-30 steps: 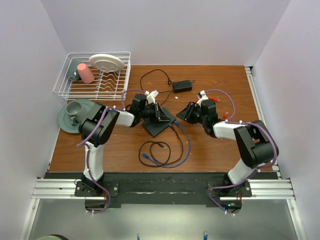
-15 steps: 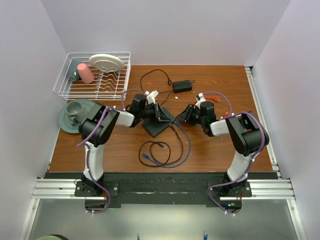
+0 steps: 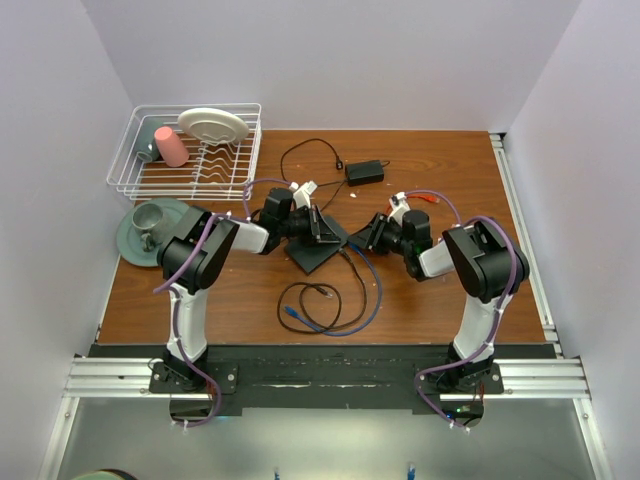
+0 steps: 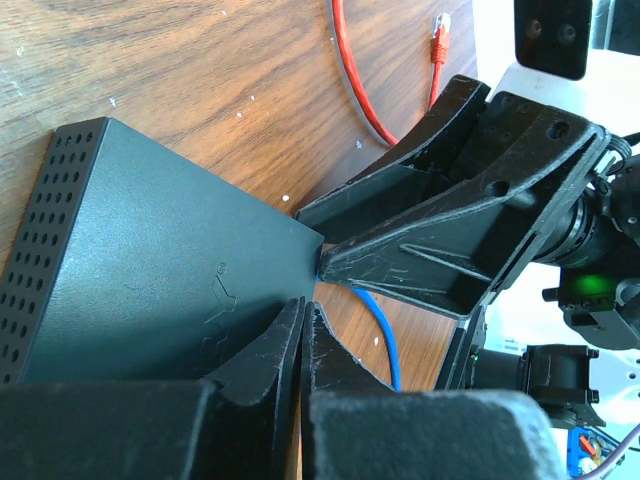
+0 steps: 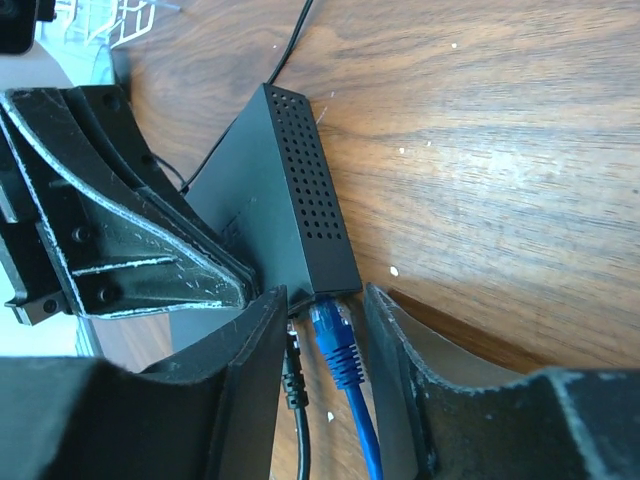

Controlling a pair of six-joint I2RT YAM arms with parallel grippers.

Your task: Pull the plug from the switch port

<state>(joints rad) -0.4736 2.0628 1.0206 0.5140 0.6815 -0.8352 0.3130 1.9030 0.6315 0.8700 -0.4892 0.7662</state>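
The thin, flat matte-black switch box (image 3: 322,243) lies cornerwise near the middle of the brown wooden worktop (image 3: 450,300) in the overhead view. An arm reaches in to it from each side.

The left pincer (image 4: 302,310) has its two fingers pressed together, with only a hairline between them and nothing caught there. At the lower centre of the left wrist view their tips rest against the switch's flat top face.

The right pincer (image 5: 325,298) is spread. Its fingers rise from the bottom of the right wrist view, one on each side of the blue plug (image 5: 333,338). The plug sits in a socket on the switch edge that faces the bottom of that frame, just under the perforated side wall. A thin black cord (image 5: 297,400) runs between the plug and the finger on the left of the frame. Whether either finger touches the plug cannot be told.

From the switch, the blue cable (image 3: 377,290) curves down and round toward the lower centre of the overhead view.

A red cable (image 4: 352,80) lies on the wood at the top of the left wrist view. A small chunky black power brick (image 3: 365,171) sits in the upper centre of the overhead view, apart from the switch. A white wire rack (image 3: 220,160) stands at the upper left.
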